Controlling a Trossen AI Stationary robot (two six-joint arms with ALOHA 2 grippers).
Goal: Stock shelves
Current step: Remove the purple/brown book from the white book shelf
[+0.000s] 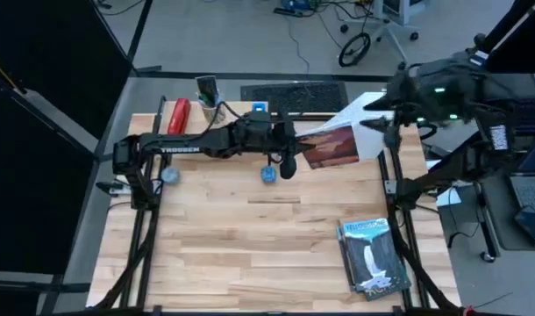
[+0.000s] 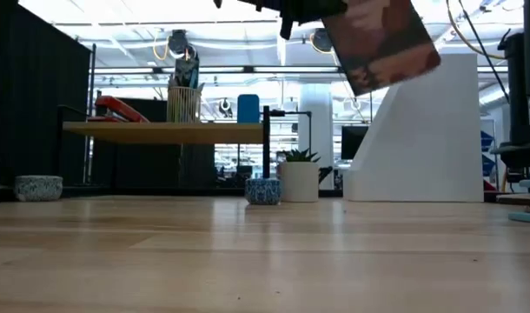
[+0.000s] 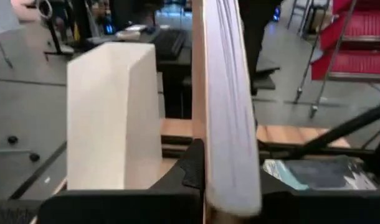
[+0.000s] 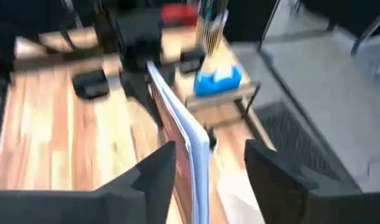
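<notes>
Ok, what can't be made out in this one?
1. Book cover: cut off by the top edge in the low view, and edge-on in the left wrist view, clamped in the left end effector.
2. File holder inside: its walls hide it in the low view.
3. Whether the open right end effector touches the book: the right wrist view is blurred.
4. Second book title: too small in the high view.

overhead cam straight down on the table [image 1: 250, 237], low cam level across it, wrist cams up close, all catching the white file holder [image 2: 421, 130]

3 books [image 1: 333, 145], 2 small bowls [image 1: 170, 175], 1 white file holder [image 2: 421, 139].
</notes>
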